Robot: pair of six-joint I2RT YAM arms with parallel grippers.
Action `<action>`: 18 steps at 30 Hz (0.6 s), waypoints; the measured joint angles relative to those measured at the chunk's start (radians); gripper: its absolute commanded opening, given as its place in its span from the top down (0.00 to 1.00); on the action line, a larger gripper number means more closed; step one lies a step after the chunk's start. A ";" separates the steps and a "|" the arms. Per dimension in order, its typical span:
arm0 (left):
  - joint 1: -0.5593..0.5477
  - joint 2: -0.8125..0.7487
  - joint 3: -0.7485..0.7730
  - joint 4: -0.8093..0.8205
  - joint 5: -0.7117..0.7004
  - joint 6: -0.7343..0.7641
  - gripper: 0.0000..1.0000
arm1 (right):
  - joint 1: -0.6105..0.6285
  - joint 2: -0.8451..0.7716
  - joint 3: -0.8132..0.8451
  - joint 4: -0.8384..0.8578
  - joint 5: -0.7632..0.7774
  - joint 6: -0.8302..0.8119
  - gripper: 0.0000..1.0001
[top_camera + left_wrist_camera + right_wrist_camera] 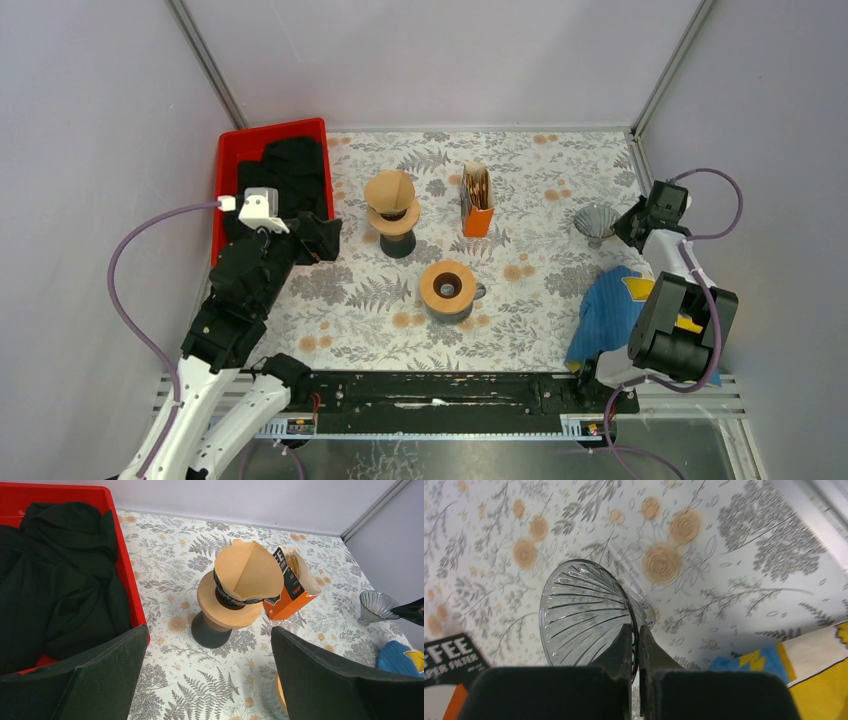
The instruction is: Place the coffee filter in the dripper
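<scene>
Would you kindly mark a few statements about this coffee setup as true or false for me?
1. The right pincer is closed on the rim of the ribbed glass dripper. True.
2. The left pincer holds a paper filter. False: it is open and empty.
3. A brown paper filter sits in the dripper on the wooden stand. True.
4. The orange filter box lies inside the red bin. False: it stands on the table beside the wooden stand; the bin holds black cloth.
</scene>
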 measured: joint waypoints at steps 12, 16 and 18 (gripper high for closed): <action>0.019 0.044 -0.005 0.000 0.053 -0.001 0.00 | 0.014 -0.182 -0.121 -0.020 -0.287 0.047 1.00; 0.019 0.066 -0.005 -0.001 0.101 -0.016 0.00 | 0.069 -0.249 -0.128 -0.029 -0.337 0.048 1.00; 0.019 0.078 -0.005 -0.001 0.130 -0.030 0.00 | 0.113 -0.279 -0.128 -0.037 -0.350 0.047 1.00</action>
